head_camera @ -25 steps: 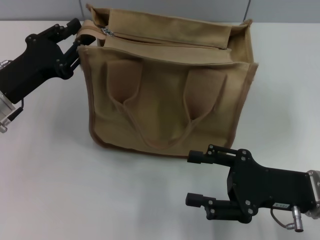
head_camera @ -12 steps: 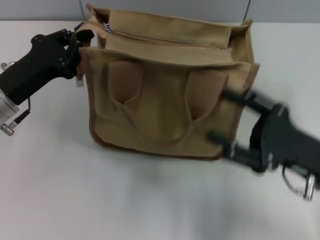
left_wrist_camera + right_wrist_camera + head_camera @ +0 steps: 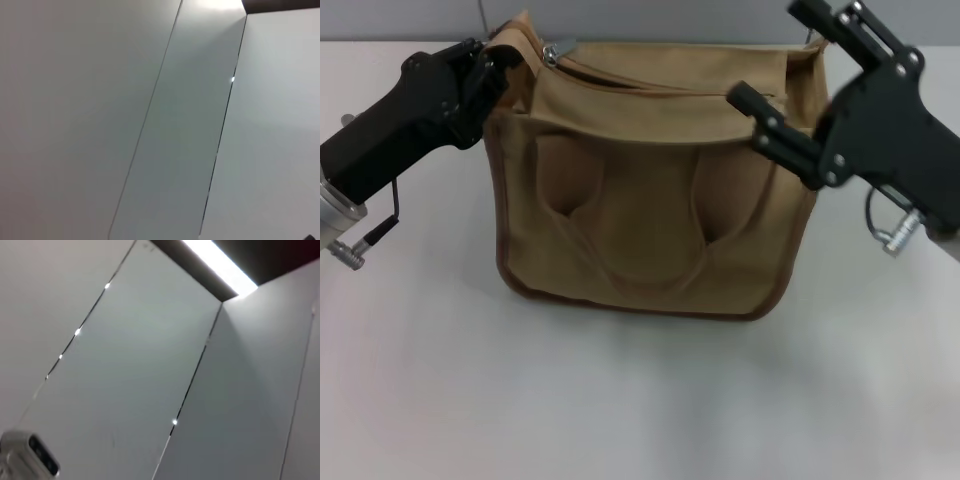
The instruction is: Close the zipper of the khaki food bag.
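The khaki food bag (image 3: 650,200) stands on the white table in the head view, front pocket and two strap handles facing me. The zipper (image 3: 660,82) runs along its top panel, and the small silver pull (image 3: 557,48) sits at the left end. My left gripper (image 3: 492,66) is at the bag's top left corner, shut on the fabric there. My right gripper (image 3: 766,52) is open, raised at the bag's top right corner above the zipper's right end, with one finger (image 3: 770,125) in front of the top edge. Both wrist views show mostly wall panels.
The white table (image 3: 620,400) lies bare in front of the bag and to both sides. A grey wall (image 3: 670,18) stands close behind the bag. A ceiling light strip (image 3: 220,265) shows in the right wrist view.
My right gripper has swung up from the table's front right to the bag's top right corner. My left gripper has shifted slightly right and up with the bag's corner.
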Action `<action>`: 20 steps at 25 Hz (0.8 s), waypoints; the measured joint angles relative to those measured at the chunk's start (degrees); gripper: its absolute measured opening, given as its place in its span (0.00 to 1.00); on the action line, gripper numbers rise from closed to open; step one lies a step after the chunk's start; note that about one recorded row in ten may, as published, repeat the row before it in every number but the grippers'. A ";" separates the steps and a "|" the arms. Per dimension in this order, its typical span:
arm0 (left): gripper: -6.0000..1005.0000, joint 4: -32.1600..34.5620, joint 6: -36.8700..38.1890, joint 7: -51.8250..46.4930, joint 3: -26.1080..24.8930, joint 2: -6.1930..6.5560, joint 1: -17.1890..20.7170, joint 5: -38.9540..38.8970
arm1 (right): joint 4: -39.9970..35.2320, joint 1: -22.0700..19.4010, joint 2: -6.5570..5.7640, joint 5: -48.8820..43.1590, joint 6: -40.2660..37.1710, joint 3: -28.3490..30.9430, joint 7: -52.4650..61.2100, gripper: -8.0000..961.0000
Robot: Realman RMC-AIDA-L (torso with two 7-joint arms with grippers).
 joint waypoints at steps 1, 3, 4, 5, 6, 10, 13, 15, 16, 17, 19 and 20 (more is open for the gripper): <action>0.03 0.00 0.00 0.00 0.00 0.00 0.00 0.00 | 0.02 0.67 0.00 0.03 0.48 0.01 -1.38 0.77; 0.03 0.01 0.31 -1.78 0.02 0.00 -0.51 -0.22 | 0.06 1.92 0.00 0.04 1.75 0.05 -3.92 0.77; 0.03 -0.04 0.32 -1.95 0.02 0.00 -0.63 -0.23 | 0.07 2.39 0.00 0.05 2.40 0.07 -4.92 0.77; 0.03 -0.20 0.32 -2.19 0.02 0.00 -0.81 -0.24 | 0.09 2.99 0.00 0.06 3.35 0.08 -6.14 0.77; 0.03 -0.63 0.32 -2.41 0.02 0.01 -1.15 -0.26 | 0.09 3.44 0.00 0.06 4.08 0.09 -6.90 0.77; 0.03 -2.01 0.10 -2.63 0.07 0.01 -2.45 -0.25 | 0.17 5.55 0.00 0.09 7.18 0.10 -9.96 0.77; 0.03 -2.86 -0.31 -2.64 0.10 0.01 -3.51 0.01 | 0.43 7.24 0.00 0.14 9.13 0.10 -11.85 0.77; 0.03 -3.28 -0.75 -2.66 0.10 0.01 -4.03 0.06 | 0.48 8.29 0.00 0.50 9.92 0.10 -12.34 0.78; 0.03 -3.38 -0.88 -2.66 0.10 0.01 -4.17 0.07 | 0.51 8.81 0.00 0.66 10.35 0.10 -12.46 0.78; 0.03 -3.51 -1.06 -2.67 0.10 0.01 -4.37 0.08 | 0.59 9.15 0.00 0.77 10.89 0.10 -12.61 0.78; 0.03 -3.59 -1.31 -2.67 0.10 0.01 -4.62 0.08 | 1.14 10.18 0.00 0.88 12.57 0.09 -13.56 0.78; 0.03 -3.69 -1.43 -2.67 0.10 0.01 -4.75 0.08 | 1.60 10.62 -0.01 0.90 13.27 0.10 -14.36 0.78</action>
